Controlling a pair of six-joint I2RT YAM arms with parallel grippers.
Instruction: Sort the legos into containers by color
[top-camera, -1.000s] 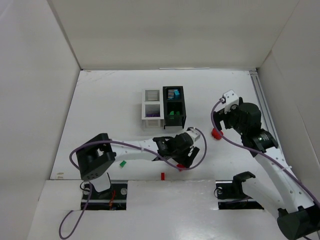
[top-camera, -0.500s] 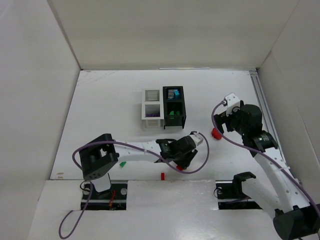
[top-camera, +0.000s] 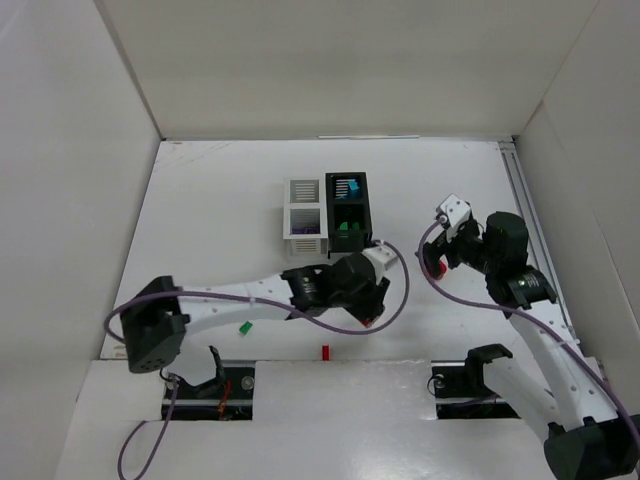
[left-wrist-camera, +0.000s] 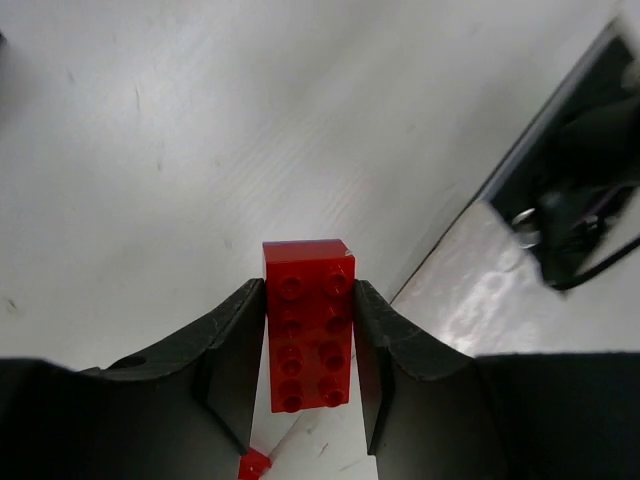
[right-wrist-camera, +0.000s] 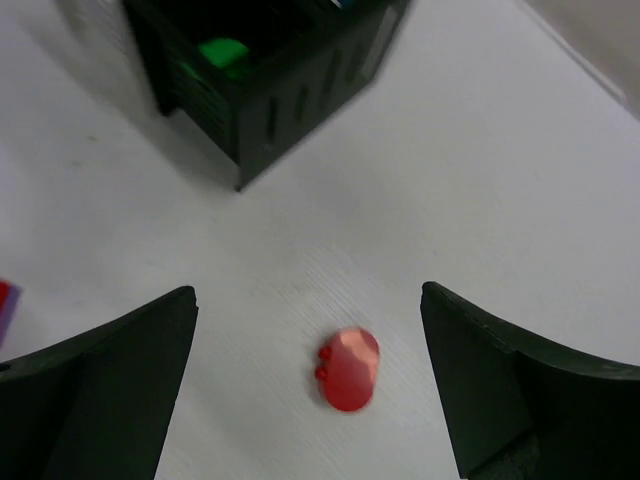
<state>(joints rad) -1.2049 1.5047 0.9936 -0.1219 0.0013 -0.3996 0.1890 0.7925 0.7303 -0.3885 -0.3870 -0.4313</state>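
Note:
My left gripper (left-wrist-camera: 308, 400) is shut on a red two-by-four brick (left-wrist-camera: 308, 335) and holds it above the table; in the top view it (top-camera: 366, 306) is just in front of the black bin (top-camera: 349, 240). My right gripper (right-wrist-camera: 308, 320) is open, its jaws wide on either side of a small rounded red piece (right-wrist-camera: 349, 368) lying on the table, which also shows in the top view (top-camera: 432, 268). The black bin holds cyan bricks (top-camera: 346, 186) in the far compartment and green ones (top-camera: 346, 227) in the near one. The white bin (top-camera: 303, 200) stands left of it, with purple showing in its near compartment.
A green brick (top-camera: 243, 327) and a small red brick (top-camera: 325, 351) lie near the table's front edge; the small red one also shows under my left fingers (left-wrist-camera: 254, 464). White walls close in the table on three sides. The black bin's corner (right-wrist-camera: 260, 90) is beyond my right gripper.
My left arm has swung and raised the red brick off the table, closer to the black bin. My right gripper has shifted left and lower over the rounded red piece.

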